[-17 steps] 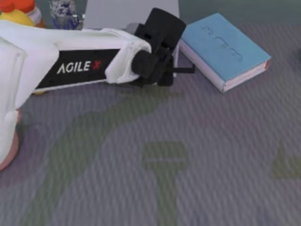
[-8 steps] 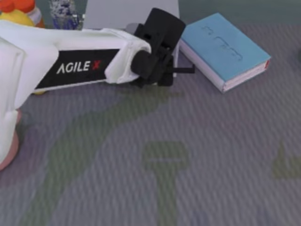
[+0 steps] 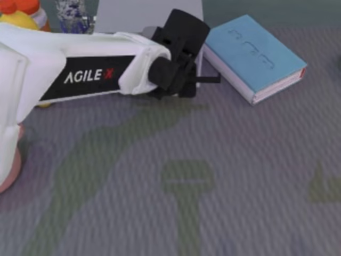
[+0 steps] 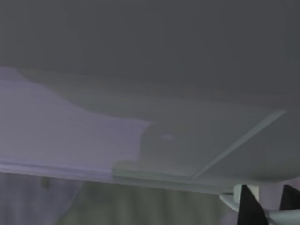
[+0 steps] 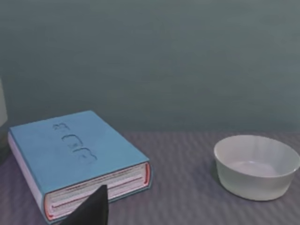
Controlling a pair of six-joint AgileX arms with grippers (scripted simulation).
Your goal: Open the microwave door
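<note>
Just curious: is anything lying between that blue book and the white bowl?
No. In the right wrist view only bare table separates the blue book from the white bowl.

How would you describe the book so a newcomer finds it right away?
Start at the microwave at the table's far edge, where the left gripper is working. Just to its right lies the light-blue hardcover book, flat and angled, with pale page edges. The white bowl nearby is round; the book is the only flat blue slab.

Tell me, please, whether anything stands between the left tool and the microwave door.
Nothing visible does. The left tool is already at the front of the microwave, by the thin handle bar. The blue book lies close on the table's right, beside that handle edge, not between them.
</note>
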